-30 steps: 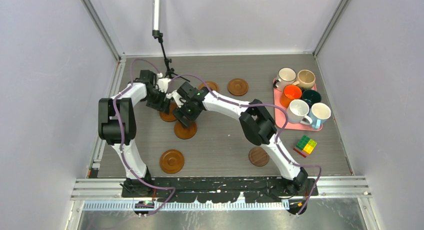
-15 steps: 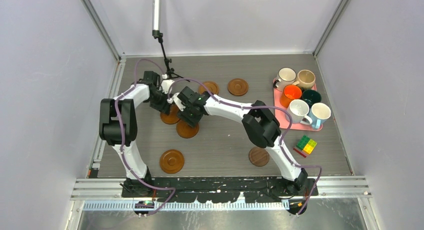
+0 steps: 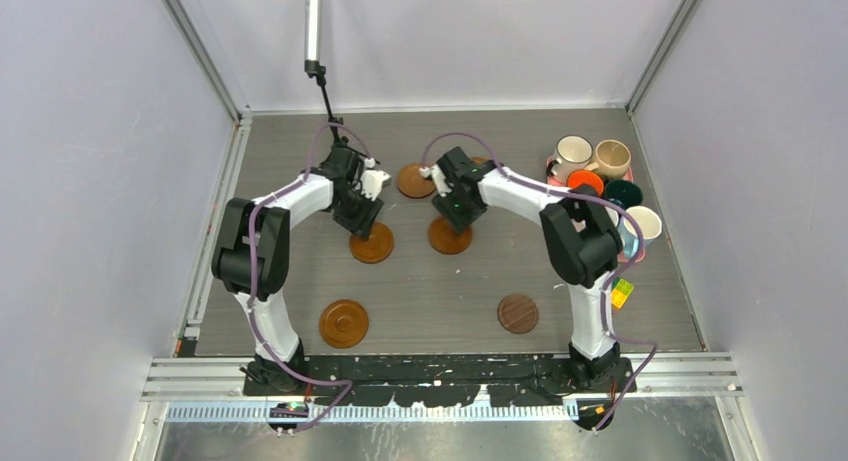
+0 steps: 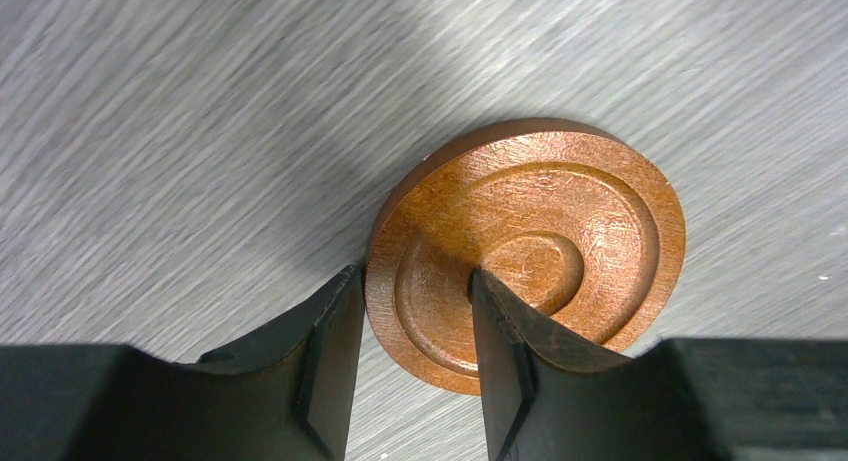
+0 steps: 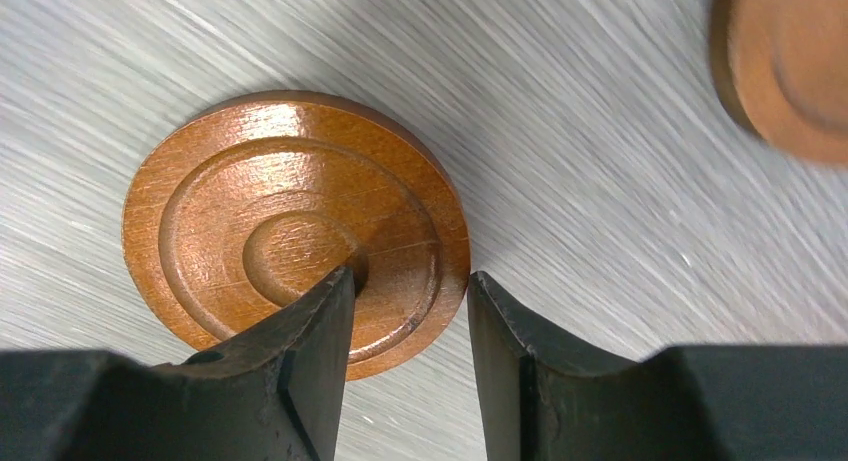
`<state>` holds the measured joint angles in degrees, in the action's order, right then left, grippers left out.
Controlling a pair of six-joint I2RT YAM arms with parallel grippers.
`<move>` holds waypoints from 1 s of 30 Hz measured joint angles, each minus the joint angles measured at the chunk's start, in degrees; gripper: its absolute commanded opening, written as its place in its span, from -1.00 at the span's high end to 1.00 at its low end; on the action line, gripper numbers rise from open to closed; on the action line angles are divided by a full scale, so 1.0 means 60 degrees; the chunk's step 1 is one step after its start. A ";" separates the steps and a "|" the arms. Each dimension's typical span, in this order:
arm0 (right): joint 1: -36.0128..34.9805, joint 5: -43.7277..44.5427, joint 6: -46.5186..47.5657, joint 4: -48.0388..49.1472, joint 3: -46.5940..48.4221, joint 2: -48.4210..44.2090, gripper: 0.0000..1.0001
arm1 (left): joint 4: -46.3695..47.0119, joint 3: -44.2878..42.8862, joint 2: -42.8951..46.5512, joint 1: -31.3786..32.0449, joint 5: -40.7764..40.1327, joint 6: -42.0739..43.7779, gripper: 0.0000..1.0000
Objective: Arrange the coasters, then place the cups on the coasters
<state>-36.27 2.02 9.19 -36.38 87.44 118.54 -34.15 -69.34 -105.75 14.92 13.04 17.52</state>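
Your left gripper is clamped on the left coaster. In the left wrist view its fingers straddle the near rim, 1 outside the edge and 1 on the grooved top, close to the centre dimple. This coaster is left of centre on the table.

Your right gripper stands over the right coaster, which is just right of centre, near the left one but apart from it. In the right wrist view 1 finger rests on the grooved top by the centre dimple and the other sits at the outer edge of the rim. You cannot tell whether they pinch the disc or only bracket it.

4 more coasters lie apart from these 2. 1 back coaster sits between the 2 wrists, farther from the bases, and another is partly hidden behind the right gripper. The near coaster lies at front left. The dark coaster, flat and plain, lies at front right.

The cups stand bunched on the pink tray at back right, partly behind your right arm, and none is on a coaster. The toy bricks lie just in front of the tray, beside the right arm.
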 measured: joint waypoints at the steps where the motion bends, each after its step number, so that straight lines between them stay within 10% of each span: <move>1: 0.0302 0.0007 0.0004 -0.0007 -0.0331 -0.0226 0.01 | -0.0004 -0.0040 -0.0036 0.0146 -0.0004 -0.0124 0.14; 30: 0.2069 -0.0415 0.0204 -0.0248 -0.1322 -0.0947 0.00 | -0.0058 -0.3136 -0.2251 0.2433 -0.0361 -0.2218 0.13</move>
<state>-23.86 -0.47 10.41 -37.87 79.50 112.86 -34.50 -88.16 -119.26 29.52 10.87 4.21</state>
